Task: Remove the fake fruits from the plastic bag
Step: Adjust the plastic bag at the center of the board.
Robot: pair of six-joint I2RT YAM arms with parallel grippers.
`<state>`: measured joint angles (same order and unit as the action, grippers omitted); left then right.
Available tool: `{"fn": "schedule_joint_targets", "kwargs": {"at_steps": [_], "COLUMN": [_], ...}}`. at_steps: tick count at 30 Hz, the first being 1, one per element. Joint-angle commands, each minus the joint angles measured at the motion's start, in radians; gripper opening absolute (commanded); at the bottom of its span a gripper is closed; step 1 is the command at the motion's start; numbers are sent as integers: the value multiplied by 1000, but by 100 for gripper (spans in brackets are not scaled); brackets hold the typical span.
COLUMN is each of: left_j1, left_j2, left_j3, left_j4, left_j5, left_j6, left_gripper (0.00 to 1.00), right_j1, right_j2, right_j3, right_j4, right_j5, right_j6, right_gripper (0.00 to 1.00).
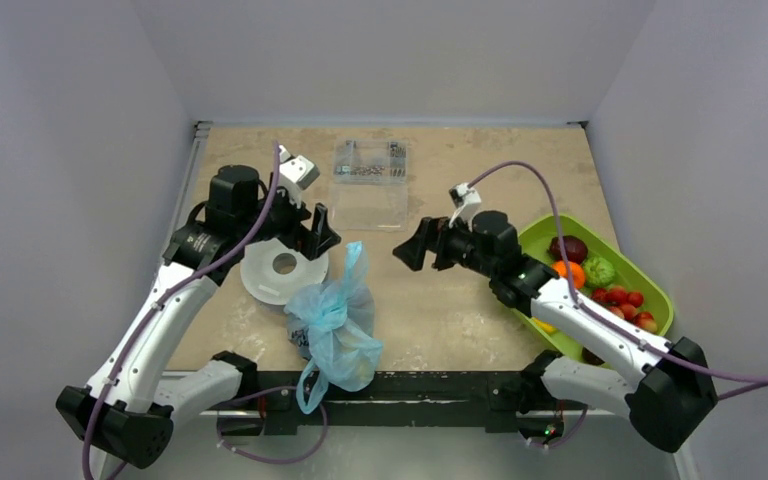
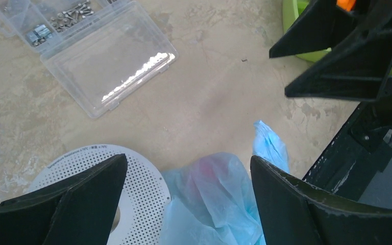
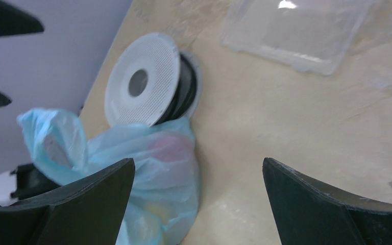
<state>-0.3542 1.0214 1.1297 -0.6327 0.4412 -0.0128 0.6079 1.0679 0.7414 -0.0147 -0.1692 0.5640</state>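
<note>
**Colours and Patterns on the Table**

The bag (image 1: pixel 335 320) is seen as translucent light blue, with a pink patch showing through. The disc (image 2: pixel 143 194) is coloured white and patterned with fine dots; black is seen beneath it. The box (image 1: pixel 370 195) is clear. The tray (image 1: pixel 635 270) is lime green, and the fruits (image 1: pixel 615 295) are coloured red, orange, green, dark purple and yellow. The table (image 1: pixel 440 310) is mottled tan. The arms (image 1: pixel 160 320) are finished in white and black, the cables (image 1: pixel 515 164) in purple.

I have bare table (image 1: pixel 440 310) at three o'clock of the plastic bag (image 1: pixel 335 325); the white disc (image 1: pixel 282 266) crowds its eleven, and the clear box (image 1: pixel 370 190) stands at twelve, well apart.
</note>
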Motion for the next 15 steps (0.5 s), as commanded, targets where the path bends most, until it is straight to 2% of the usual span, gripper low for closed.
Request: {"fn": "schedule_joint_targets", "kwargs": {"at_steps": [1, 5, 9, 11, 15], "left_j1": [-44, -88, -115, -126, -141], "left_j2": [17, 18, -4, -17, -45], "left_j3": [48, 51, 41, 34, 17], "left_j4": [-43, -62, -51, -45, -22], "left_j5": [24, -74, -211, -267, -312], "left_j6": [75, 83, 77, 80, 77], "left_gripper": [88, 85, 85, 85, 85], "right_j1": [159, 338, 539, 623, 763], "right_j2": [0, 30, 60, 91, 207], "right_j3": [-69, -115, -160, -166, -89], "right_j4": [273, 355, 374, 358, 222], "right_j5": [-14, 83, 266, 368, 557], "right_j6": [104, 112, 100, 85, 61], "right_gripper": [99, 99, 99, 99, 99]}}
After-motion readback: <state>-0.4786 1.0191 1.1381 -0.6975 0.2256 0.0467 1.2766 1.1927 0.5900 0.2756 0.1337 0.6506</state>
